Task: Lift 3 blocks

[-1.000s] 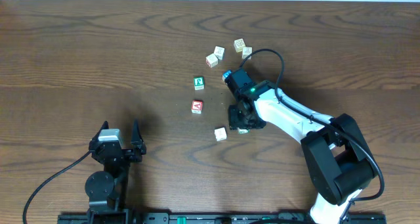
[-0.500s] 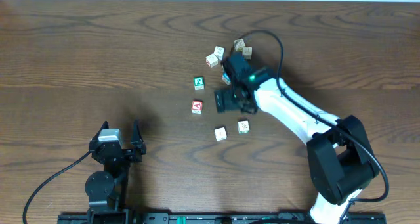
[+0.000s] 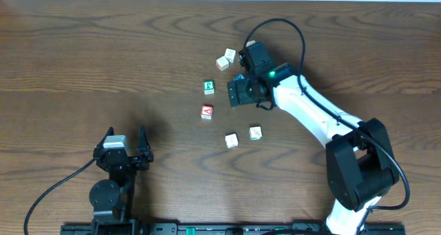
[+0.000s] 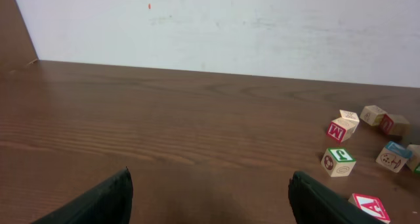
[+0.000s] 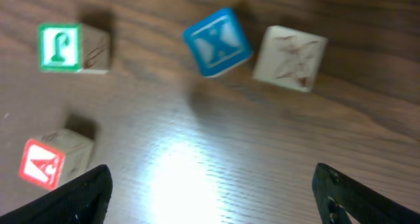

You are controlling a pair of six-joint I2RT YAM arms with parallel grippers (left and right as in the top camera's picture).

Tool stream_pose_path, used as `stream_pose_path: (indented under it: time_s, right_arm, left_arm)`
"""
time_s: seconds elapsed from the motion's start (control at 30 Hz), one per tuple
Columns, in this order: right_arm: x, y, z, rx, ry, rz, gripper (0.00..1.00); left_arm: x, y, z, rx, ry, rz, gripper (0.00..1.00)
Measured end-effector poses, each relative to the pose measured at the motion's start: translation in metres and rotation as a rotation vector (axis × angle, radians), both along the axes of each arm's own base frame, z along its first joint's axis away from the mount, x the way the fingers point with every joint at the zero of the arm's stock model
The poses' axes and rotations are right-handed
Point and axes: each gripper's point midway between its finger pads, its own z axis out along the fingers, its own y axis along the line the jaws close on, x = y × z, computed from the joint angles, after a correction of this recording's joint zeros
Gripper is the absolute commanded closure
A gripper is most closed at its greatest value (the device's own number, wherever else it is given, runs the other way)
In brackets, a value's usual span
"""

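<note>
Right tool [image 3: 239, 95] has changed place: a second ago it sat low over the pale block with green marks [image 3: 255, 133], right of frame centre; half a second ago it had drawn off, leaving that block bare on the desk [image 3: 103, 56]. Now it hangs further up, near the blue-faced cube [image 5: 216, 41]. Wrist view shows its fingers spread to both lower corners, only lit wood between them: wide open, holding nothing. Judgement: that block's placing looks finished and the arm is moving on, though which block comes next cannot be told. Pale block lies flat, faint green scribble uppermost. Nearly plain cream block [image 3: 231, 140] sits just beside it to the left, apart, not touching. Red-faced block [image 3: 207, 111], white letter A up, lies left of centre, directly below the green-faced cube [image 3: 209, 87]. All three rest on the desk, none in a grip. Left tool [image 3: 125, 140] is parked at lower left, well apart from every block, jaws partly spread and empty.
</note>
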Motion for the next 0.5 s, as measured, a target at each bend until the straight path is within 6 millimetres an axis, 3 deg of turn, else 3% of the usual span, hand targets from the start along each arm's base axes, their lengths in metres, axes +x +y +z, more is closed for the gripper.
stream_pose_path:
  time_s: [0.23,0.37,0.5]
  right_arm:
    - [0.009,0.014,0.006,0.036,-0.054,0.030,0.01]
    - [0.016,0.001,0.006,0.036,-0.055,-0.002,0.01]
    - [0.019,-0.018,0.003,0.019,-0.032,-0.037,0.01]
  left_arm:
    - [0.000,0.000,0.000,-0.029,-0.001,0.003,0.23]
    - [0.001,-0.002,-0.005,-0.054,0.030,-0.006,0.23]
    - [0.002,-0.005,-0.030,-0.067,0.172,-0.018,0.24]
